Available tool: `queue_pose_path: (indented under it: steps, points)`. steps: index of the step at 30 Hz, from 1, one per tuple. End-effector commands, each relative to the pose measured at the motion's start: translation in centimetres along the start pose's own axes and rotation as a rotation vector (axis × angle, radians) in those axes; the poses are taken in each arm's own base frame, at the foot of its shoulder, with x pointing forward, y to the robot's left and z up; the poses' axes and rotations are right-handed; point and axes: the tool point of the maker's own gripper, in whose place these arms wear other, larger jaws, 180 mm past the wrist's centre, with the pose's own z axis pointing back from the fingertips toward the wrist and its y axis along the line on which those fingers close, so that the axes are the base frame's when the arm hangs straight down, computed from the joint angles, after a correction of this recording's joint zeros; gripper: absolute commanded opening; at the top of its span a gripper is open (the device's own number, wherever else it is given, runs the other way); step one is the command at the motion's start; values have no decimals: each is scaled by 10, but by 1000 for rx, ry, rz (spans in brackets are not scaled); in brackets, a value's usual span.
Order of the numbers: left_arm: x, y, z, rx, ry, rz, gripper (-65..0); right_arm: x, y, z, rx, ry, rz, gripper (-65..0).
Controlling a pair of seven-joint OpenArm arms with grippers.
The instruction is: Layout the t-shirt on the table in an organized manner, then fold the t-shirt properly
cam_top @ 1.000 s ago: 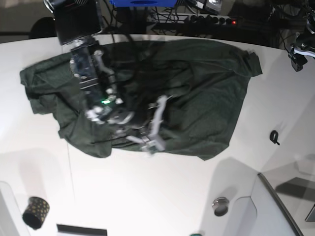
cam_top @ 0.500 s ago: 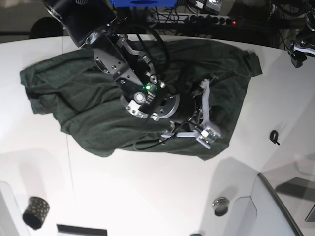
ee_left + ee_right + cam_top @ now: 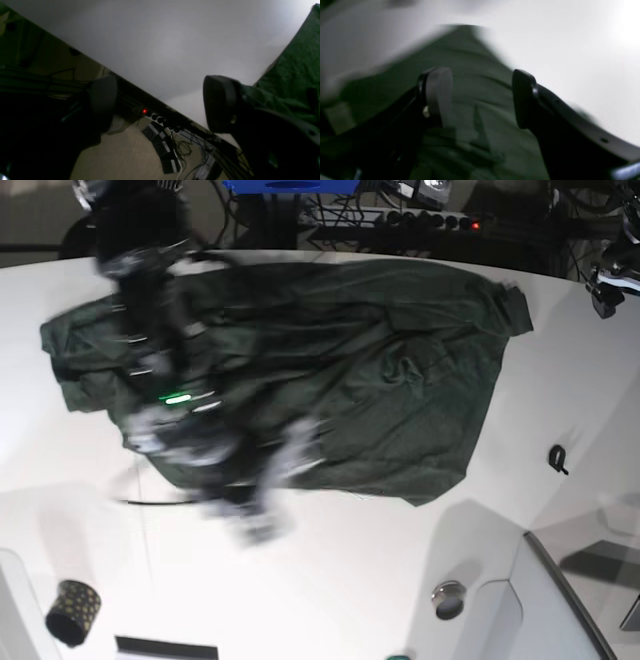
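**Shirt spread but not yet folded**

The t-shirt [image 3: 340, 370] is lying opened out on the table [image 3: 330, 580], wrinkled, with uneven edges and no fold made. The right gripper [image 3: 482, 97] is hanging over the cloth with jaws apart, holding nothing; the base view is blurring that arm. The left gripper [image 3: 160, 105] is waiting at the far table edge, jaws apart and empty. Smoothing and every fold are remaining

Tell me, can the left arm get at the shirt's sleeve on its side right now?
Probably yes. The left gripper hangs open over the table edge, with the t-shirt just beside one of its jaws and only bare tabletop between. The right gripper is busy elsewhere on the cloth.
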Motion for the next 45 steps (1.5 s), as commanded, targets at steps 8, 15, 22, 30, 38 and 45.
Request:
queue_pose_path:
  steps: [8,15,22,30,38,45]
  points:
    - [5,-54,1,-195,-41,-122,-135,-87,-143,41,-287,227,-66,-290]
    - [-19,-148,-7,-437,24,-207,-135,-152,-189,63,-451,468,62,-290]
    - [-24,-169,-20,-442,52,-157,-135,-159,-182,63,-444,472,83,-290]
    - [-44,-166,-42,-435,123,-96,-334,-167,-164,54,-409,474,54,-290]
    - [-68,-158,-52,-419,190,-56,-586,-178,-164,49,-398,483,41,-290]
    - [-69,-157,-52,-417,193,-54,-650,-191,-164,47,-390,502,25,-290]
